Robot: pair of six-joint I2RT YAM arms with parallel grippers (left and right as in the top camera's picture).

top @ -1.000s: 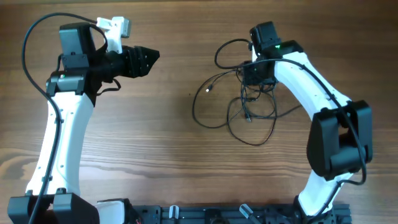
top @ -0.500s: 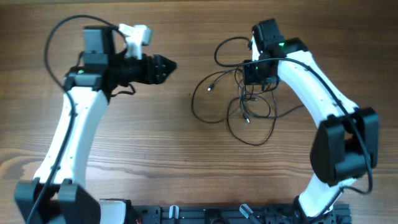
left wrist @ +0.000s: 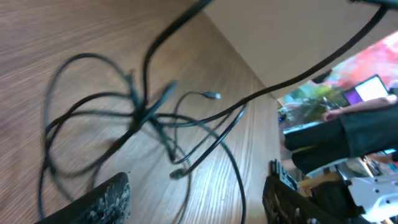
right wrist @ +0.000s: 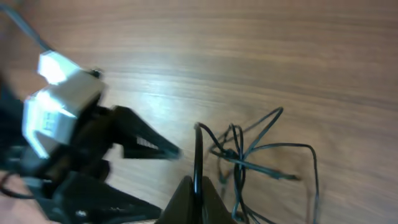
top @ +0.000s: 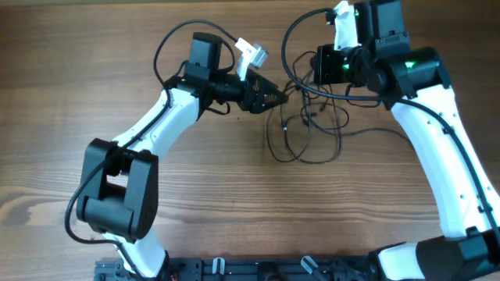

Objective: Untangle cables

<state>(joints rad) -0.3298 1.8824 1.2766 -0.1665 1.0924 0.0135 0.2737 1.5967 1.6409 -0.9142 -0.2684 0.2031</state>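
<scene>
A robotics lab bench, by the look of it: two white-and-black arms, the left arm (top: 156, 125) and the right arm (top: 449, 148), rise from a black rail (top: 258, 269) along the edge of a wooden table (top: 195, 203). Ahead and right of the left gripper (left wrist: 196, 196), past the table's edge, a lit screen (left wrist: 371, 90) glows amid blurred, colourful clutter.

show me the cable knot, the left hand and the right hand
cables (left wrist: 149, 117), left wrist view, knot where the strands cross
left hand (top: 272, 97), overhead view, between its fingertips
right hand (right wrist: 196, 190), right wrist view, between fingertips pinching the cables
</scene>
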